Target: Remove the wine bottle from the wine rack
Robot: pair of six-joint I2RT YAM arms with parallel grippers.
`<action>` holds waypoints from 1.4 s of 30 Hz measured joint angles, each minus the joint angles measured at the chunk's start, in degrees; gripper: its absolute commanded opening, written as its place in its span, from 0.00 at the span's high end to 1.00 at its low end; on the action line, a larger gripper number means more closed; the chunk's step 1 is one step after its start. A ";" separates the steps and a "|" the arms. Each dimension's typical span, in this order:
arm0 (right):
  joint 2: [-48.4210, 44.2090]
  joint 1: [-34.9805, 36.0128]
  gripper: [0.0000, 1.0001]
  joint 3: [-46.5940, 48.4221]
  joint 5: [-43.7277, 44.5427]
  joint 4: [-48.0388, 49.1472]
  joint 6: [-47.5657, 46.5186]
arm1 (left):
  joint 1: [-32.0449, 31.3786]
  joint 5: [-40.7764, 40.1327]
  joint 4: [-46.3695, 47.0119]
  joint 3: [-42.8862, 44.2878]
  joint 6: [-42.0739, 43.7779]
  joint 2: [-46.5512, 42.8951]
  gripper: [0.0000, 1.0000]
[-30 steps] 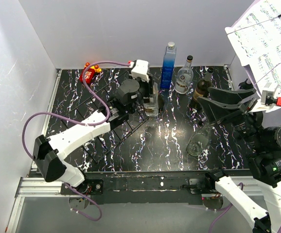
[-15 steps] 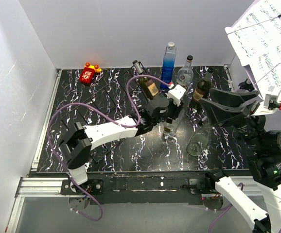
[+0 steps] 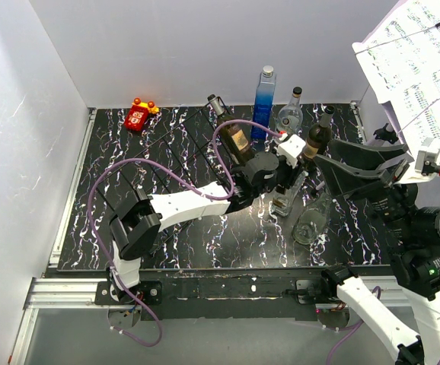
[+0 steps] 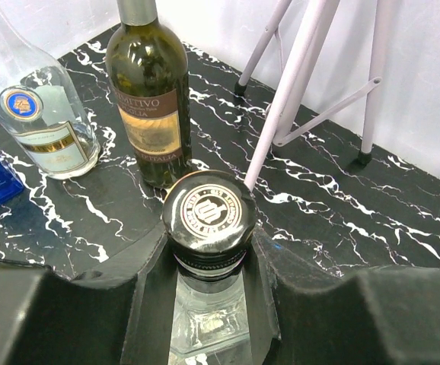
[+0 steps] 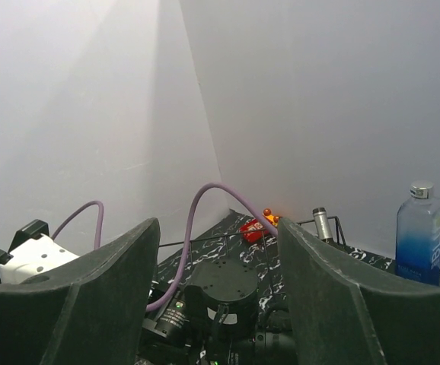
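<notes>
My left gripper point(image 3: 283, 192) is shut on the neck of a clear square glass bottle point(image 3: 280, 204) with a black embossed cap point(image 4: 208, 213). It holds the bottle over the table, right of the wine rack point(image 3: 176, 149), a thin black wire lattice at the left centre. A dark wine bottle with a tan label point(image 3: 233, 134) lies on the rack's right part, neck toward the back wall. In the left wrist view the jaws point(image 4: 208, 258) close just under the cap. My right gripper point(image 3: 355, 169) is open, empty and raised at the right; the right wrist view point(image 5: 220, 228) shows nothing between its jaws.
A blue bottle point(image 3: 264, 103), a round clear bottle point(image 3: 288, 119) and an upright dark wine bottle point(image 3: 317, 138) stand at the back. A clear glass vessel point(image 3: 310, 225) stands near the front right. A red toy point(image 3: 138, 114) sits back left. A music stand point(image 3: 422, 61) is at the right.
My left gripper has swung right from over the rack to the table's middle, carrying the clear bottle. The dark wine bottle on the rack is now uncovered. The right arm barely moved.
</notes>
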 measured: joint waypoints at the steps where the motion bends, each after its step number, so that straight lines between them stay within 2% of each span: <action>1: -0.02 0.00 0.30 -0.13 0.02 0.02 -0.13 | -0.09 0.00 0.02 0.17 -0.15 0.17 1.00; 4: -0.04 0.00 0.30 -0.24 0.17 -0.02 -0.22 | -0.09 -0.07 -0.07 0.44 -0.42 0.33 0.78; 10: -0.07 0.00 0.30 -0.24 0.17 0.00 -0.37 | -0.09 -0.46 0.90 1.31 -0.83 0.31 0.25; 11: -0.07 0.00 0.30 -0.24 0.17 0.00 -0.37 | -0.11 -0.70 1.73 1.60 -0.92 0.13 0.19; 13: -0.07 0.00 0.30 -0.24 0.17 0.00 -0.37 | -0.13 -1.31 3.02 1.75 -1.16 -0.48 0.12; 19: 0.04 0.00 0.30 -0.24 0.17 0.00 -0.35 | -0.15 -4.39 4.13 1.75 -1.90 -3.34 0.02; 25: 1.49 0.00 0.30 -0.04 0.15 -0.28 -0.24 | -0.15 -9.46 3.50 -0.83 -2.34 -8.83 0.02; 32: 3.37 0.00 0.32 0.68 0.13 -0.39 0.57 | 0.81 -18.38 -1.88 -3.32 -5.66 -15.78 0.02; 36: 4.81 0.00 0.32 2.01 0.13 -0.42 0.81 | 4.50 -20.52 -8.96 -4.72 -11.96 -18.71 0.02; 42: 10.19 0.00 0.32 5.38 0.02 -0.83 0.09 | 14.84 -20.24 -23.28 -4.92 -21.46 -23.74 0.02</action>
